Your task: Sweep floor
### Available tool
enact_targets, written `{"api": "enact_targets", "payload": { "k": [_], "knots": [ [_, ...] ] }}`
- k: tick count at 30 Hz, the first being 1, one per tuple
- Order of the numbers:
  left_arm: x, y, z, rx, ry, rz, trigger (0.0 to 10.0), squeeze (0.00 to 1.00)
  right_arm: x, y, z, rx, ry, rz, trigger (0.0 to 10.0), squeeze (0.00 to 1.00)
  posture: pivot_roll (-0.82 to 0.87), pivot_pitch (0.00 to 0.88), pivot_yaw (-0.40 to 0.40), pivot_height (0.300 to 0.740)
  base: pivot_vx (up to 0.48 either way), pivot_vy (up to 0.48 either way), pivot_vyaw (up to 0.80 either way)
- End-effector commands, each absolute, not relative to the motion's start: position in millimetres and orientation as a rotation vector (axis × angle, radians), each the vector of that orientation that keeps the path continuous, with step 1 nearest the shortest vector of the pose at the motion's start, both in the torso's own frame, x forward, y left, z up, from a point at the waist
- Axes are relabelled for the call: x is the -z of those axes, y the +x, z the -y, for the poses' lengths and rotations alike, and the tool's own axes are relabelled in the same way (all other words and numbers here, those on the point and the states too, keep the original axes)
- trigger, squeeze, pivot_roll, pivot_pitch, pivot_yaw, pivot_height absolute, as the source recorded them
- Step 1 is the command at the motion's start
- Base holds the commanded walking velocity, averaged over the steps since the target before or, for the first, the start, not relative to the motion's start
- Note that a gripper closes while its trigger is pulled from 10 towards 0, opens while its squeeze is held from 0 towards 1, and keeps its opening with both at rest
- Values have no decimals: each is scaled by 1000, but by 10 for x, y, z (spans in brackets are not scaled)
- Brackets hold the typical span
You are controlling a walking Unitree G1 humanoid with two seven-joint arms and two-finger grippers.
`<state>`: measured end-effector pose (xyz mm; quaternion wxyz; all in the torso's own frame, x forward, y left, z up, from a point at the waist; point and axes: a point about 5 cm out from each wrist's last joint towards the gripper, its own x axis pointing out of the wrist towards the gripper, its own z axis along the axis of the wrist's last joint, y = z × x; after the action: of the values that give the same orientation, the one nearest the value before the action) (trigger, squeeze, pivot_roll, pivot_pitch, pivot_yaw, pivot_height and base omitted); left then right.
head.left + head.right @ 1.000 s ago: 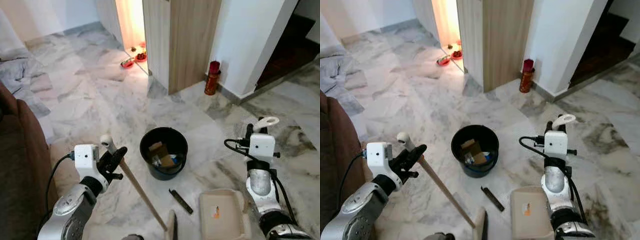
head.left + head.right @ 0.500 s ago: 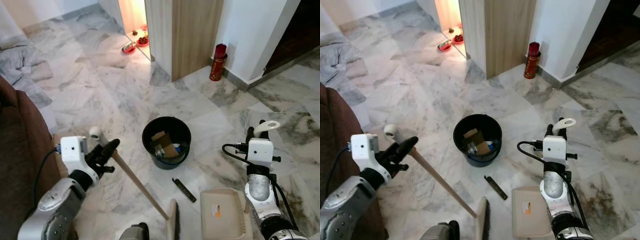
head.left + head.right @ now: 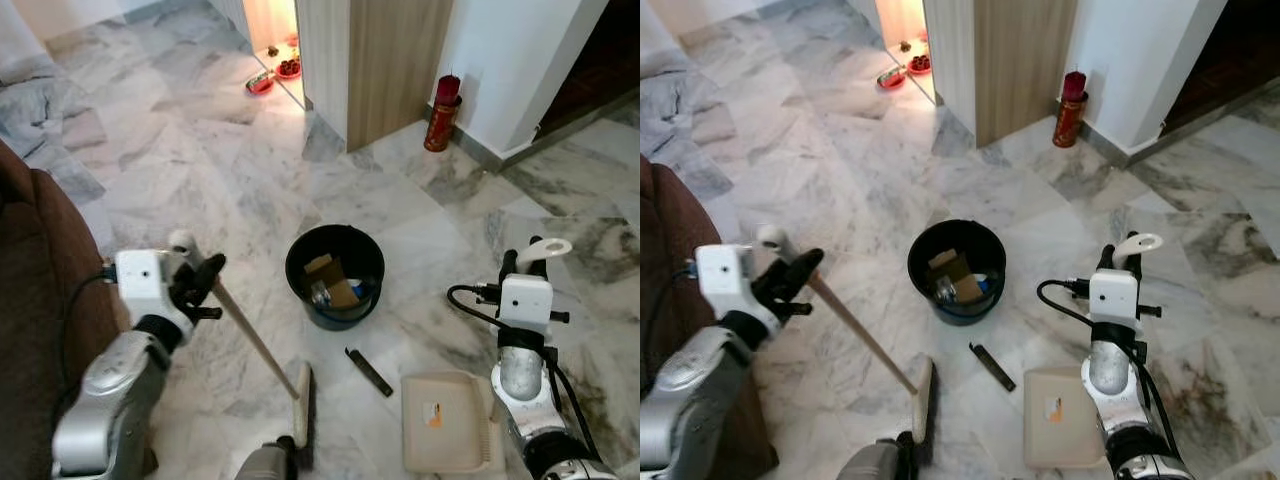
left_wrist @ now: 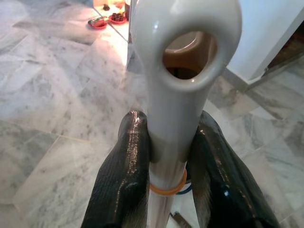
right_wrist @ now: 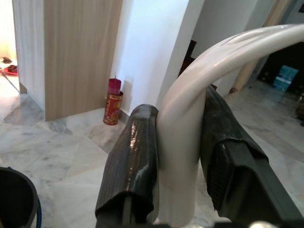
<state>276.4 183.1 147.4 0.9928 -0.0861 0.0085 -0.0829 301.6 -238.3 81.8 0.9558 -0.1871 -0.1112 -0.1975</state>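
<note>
A wide stretch of grey-veined marble floor (image 3: 200,170) is seen ahead, bounded on the robot's left by a brown sofa (image 3: 40,270) and further off by a wooden door panel (image 3: 385,60) and a white wall (image 3: 510,60). Open floor lies between the sofa and the wall, and a lit doorway is seen beyond the wooden panel.

The left gripper (image 3: 205,285) is held low beside the sofa, its two black fingers (image 4: 121,175) clamped on the white end of the broom handle (image 4: 183,61), just below the hanging hole. From there the wooden shaft (image 3: 255,340) slants down and toward the robot's right to the broom head (image 3: 303,415), which rests on the floor near the robot's feet. The right gripper (image 3: 525,262) is pointed level forward on the robot's right, its fingers (image 5: 135,156) closed on the curved white handle of the dustpan (image 3: 447,420), whose beige tray lies flat on the floor below it.

A black bucket (image 3: 335,275) holding cardboard and other scraps stands between the two arms. A small dark strip of debris (image 3: 368,371) lies on the floor between the broom head and the dustpan, just in front of the bucket. A red cylindrical can (image 3: 441,98) stands against the white wall, and red dishes (image 3: 275,75) are seen in the lit doorway.
</note>
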Motion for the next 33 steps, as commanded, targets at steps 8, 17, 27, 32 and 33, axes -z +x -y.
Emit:
{"api": "enact_targets", "payload": {
  "k": [8,17,27,32,33],
  "knots": [
    [-1481,3035,-1600,176,-92,102,10000,0,-770,2960,2437,424,-386,198,10000,0,106,205,29,740,0,0,0],
    [-1425,3102,-1490,227,-196,108,10000,0,-753,2949,2433,420,-378,187,10000,0,103,219,17,740,0,0,0],
    [-1384,3070,-1448,358,-275,47,10000,0,-756,2981,2383,404,-373,181,10000,0,111,208,11,740,0,0,0],
    [-1362,3036,-1434,401,-283,15,10000,0,-733,2982,2345,395,-372,172,10000,0,118,208,14,740,0,0,0],
    [-1359,3029,-1429,407,-285,11,10000,0,-728,2982,2337,393,-371,170,10000,0,119,209,14,740,0,0,0]
  ]
}}
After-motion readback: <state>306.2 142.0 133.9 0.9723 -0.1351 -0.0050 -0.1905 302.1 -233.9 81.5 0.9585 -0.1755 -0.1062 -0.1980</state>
